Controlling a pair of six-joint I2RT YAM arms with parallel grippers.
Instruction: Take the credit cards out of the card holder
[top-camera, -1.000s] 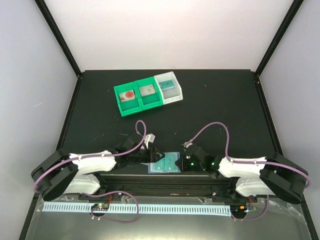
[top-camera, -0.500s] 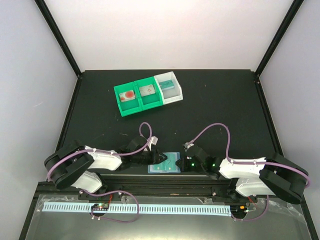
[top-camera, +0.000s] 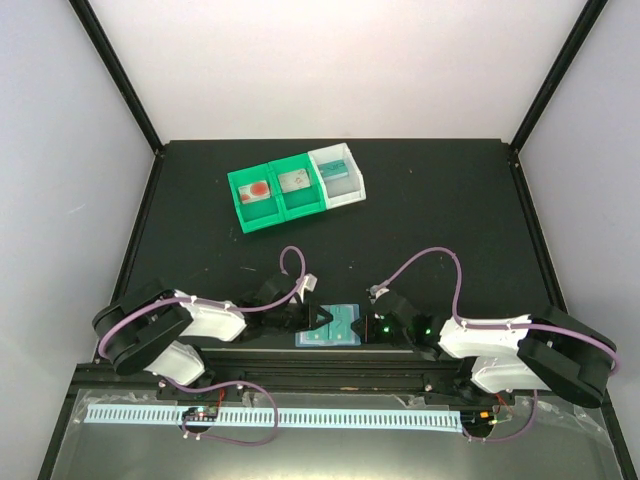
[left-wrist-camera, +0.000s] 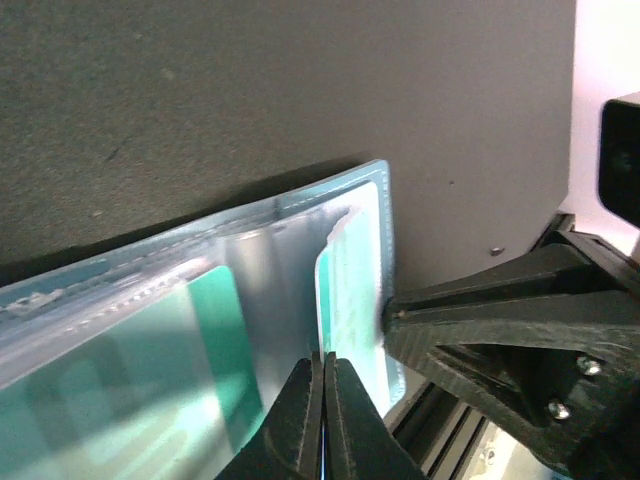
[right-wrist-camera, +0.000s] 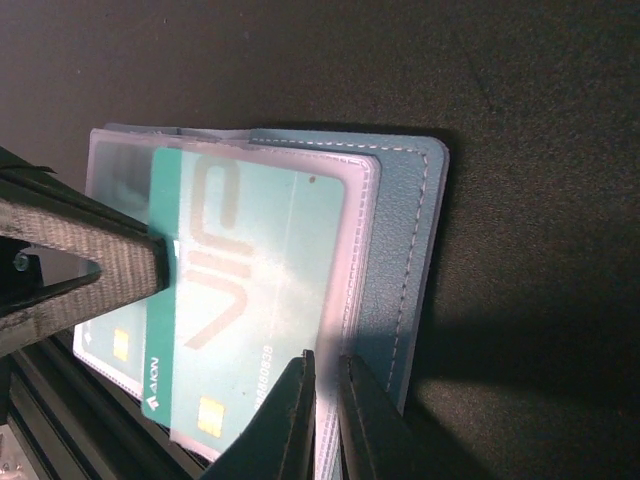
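Note:
The light-blue card holder (top-camera: 338, 325) lies open on the black table between both grippers. In the right wrist view a teal-green credit card (right-wrist-camera: 260, 270) marked VIP sits in the holder's (right-wrist-camera: 405, 240) clear pocket, its left edge sticking out. A paler card (right-wrist-camera: 100, 345) with a chip lies under it. My left gripper (top-camera: 320, 318) is shut on the teal card's edge (left-wrist-camera: 350, 290), jaws pressed together (left-wrist-camera: 323, 362). My right gripper (top-camera: 363, 326) is shut on the holder's pocket edge (right-wrist-camera: 325, 362).
A green two-part bin (top-camera: 275, 192) and a white bin (top-camera: 338, 175) stand at the back of the table, each part holding a small card. The black rail (top-camera: 330, 362) of the arm bases runs just below the holder.
The left arm raised its elbow and pushed its gripper to the right onto the holder's left side. The right arm and the holder have barely moved.

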